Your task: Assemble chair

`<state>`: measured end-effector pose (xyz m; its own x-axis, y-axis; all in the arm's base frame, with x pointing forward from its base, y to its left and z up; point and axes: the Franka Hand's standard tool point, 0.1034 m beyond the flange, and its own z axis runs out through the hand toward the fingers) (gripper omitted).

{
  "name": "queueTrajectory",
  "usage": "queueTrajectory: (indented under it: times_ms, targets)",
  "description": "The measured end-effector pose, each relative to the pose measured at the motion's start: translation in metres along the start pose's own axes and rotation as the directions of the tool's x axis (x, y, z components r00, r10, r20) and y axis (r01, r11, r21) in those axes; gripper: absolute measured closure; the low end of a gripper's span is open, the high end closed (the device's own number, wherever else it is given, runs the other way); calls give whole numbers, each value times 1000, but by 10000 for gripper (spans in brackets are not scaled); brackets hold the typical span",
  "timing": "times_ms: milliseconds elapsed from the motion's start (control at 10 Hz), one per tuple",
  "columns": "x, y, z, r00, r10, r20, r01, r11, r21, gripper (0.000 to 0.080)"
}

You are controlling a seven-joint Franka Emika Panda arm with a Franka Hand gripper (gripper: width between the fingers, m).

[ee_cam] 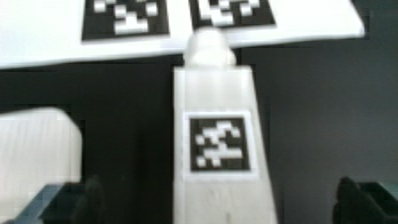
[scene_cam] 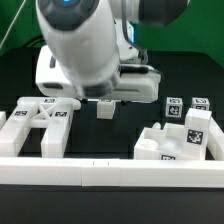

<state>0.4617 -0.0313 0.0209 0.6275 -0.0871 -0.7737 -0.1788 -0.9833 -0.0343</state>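
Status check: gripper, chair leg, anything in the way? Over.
Gripper open, jaws either side of chair leg, not touching. Leg's tip points toward marker board. Another white part beside it, apart; nothing blocking.

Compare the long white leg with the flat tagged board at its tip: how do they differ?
The leg is a narrow bar; the marker board is a wide flat sheet. The leg shows one tag, the marker board two. The leg lies between the open gripper's fingers; the marker board lies beyond them. Both are white.
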Motion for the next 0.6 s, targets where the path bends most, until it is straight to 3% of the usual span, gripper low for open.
queueTrajectory:
  times_ms: [200, 400, 500, 600]
  targets:
    - [-1, 0, 8, 993, 6, 119, -6, 1000, -2, 151]
    - [4, -1, 12, 990, 9, 139, -8, 1000, -7, 151]
    - [4, -1, 13, 990, 11, 141, -10, 1000, -8, 287]
    - [4, -2, 13, 990, 12, 141, -11, 1000, -9, 287]
